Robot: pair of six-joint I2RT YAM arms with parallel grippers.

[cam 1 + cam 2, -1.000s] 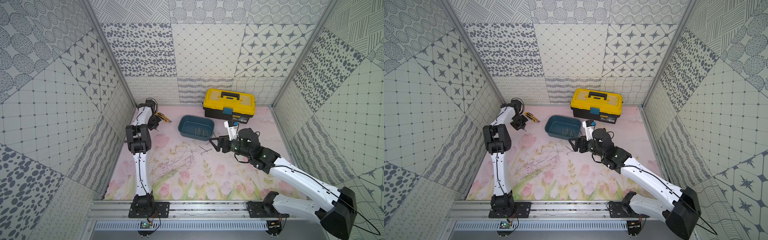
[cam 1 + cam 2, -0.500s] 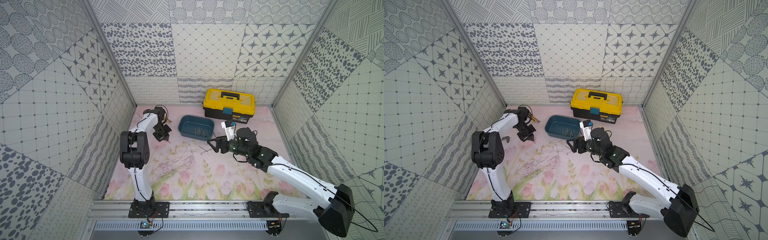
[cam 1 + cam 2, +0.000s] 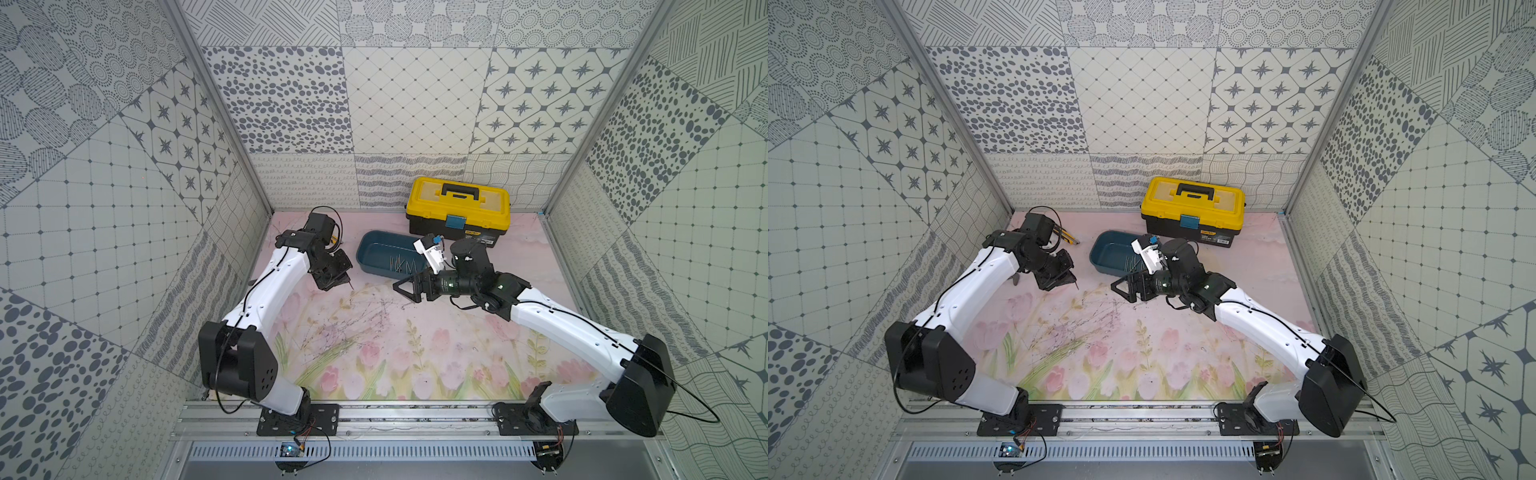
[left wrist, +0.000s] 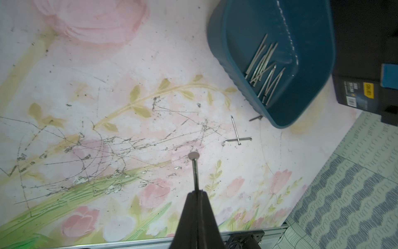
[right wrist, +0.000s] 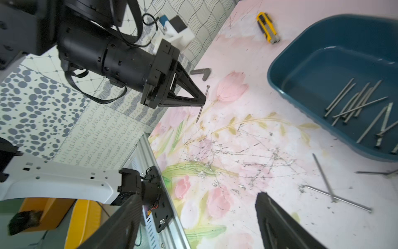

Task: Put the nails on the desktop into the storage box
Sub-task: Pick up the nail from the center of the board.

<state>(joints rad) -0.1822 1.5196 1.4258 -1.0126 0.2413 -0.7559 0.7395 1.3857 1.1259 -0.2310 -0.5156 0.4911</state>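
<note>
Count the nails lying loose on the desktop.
3. Two crossed nails lie near the storage box; a third nail sits at its corner. The left gripper holds a fourth nail; the right arm may hide more.

in the right wrist view the storage box (image 5: pixel 301 62) runs off the picture's edge, as does one of the nails (image 5: pixel 372 172) just beside it; the right hand (image 5: pixel 200 194) shows only two blurred, cut-off fingers (image 5: pixel 280 226). in both top views the right arm (image 3: pixel 469 266) covers part of the box's end, and nails beside the box are too small to count. the left hand (image 4: pixel 196 193) hides part of the held nail (image 4: pixel 195 172)
</note>
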